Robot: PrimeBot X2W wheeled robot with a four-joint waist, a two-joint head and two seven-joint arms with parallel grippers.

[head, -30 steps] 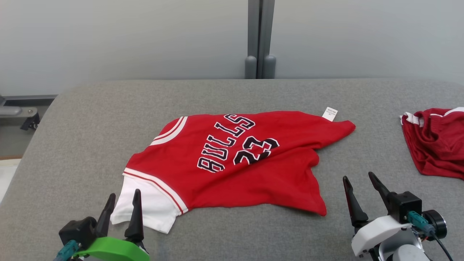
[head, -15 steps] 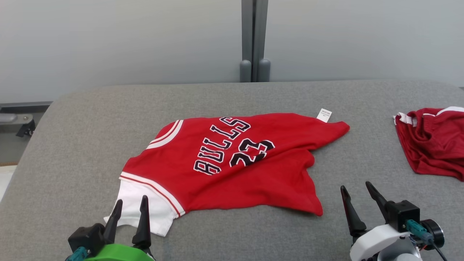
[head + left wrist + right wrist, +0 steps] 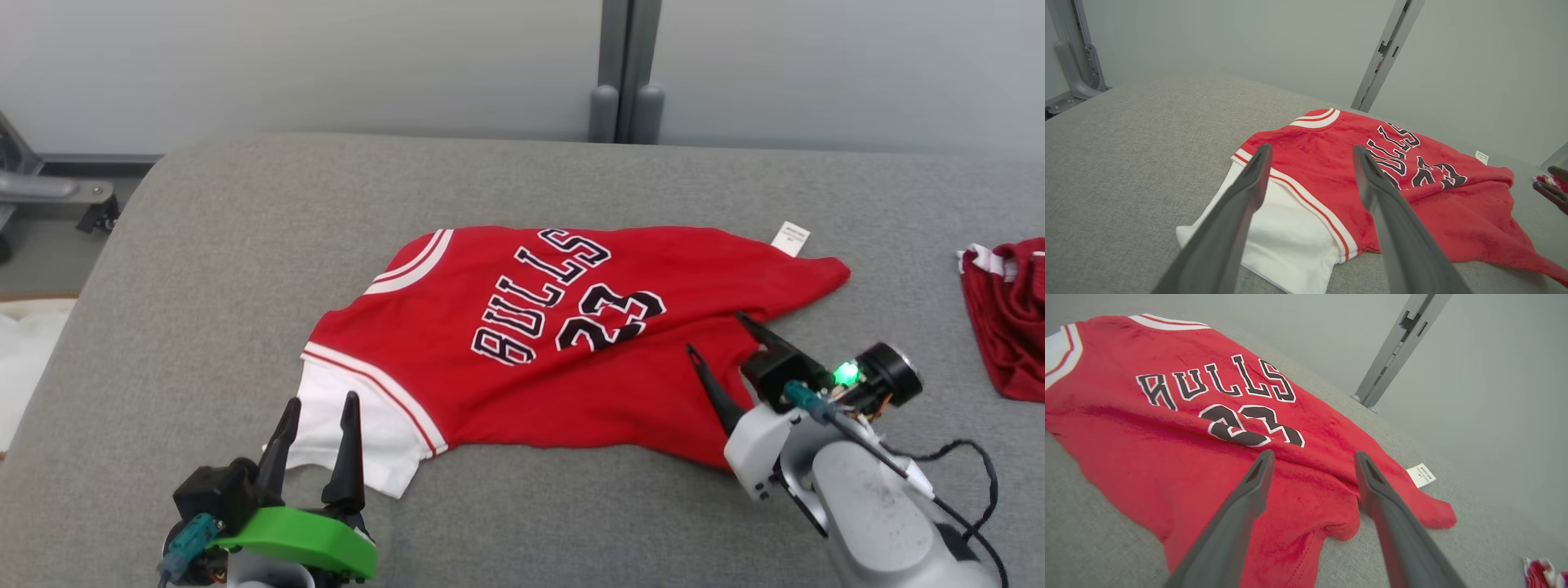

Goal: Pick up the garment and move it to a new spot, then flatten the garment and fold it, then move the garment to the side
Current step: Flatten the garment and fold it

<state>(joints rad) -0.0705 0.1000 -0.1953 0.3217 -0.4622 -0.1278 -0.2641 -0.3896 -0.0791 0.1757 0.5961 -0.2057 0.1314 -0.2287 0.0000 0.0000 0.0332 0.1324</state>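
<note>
While the garment lies rumpled, left tool and right tool stand spread.

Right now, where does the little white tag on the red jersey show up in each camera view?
Head view: white tag upper right, on the far edge of the jersey.
Left wrist view: tag at far right, mid-height.
Right wrist view: tag right of centre, below mid-height.
Shared landmark: the BULLS 23 lettering.
</note>
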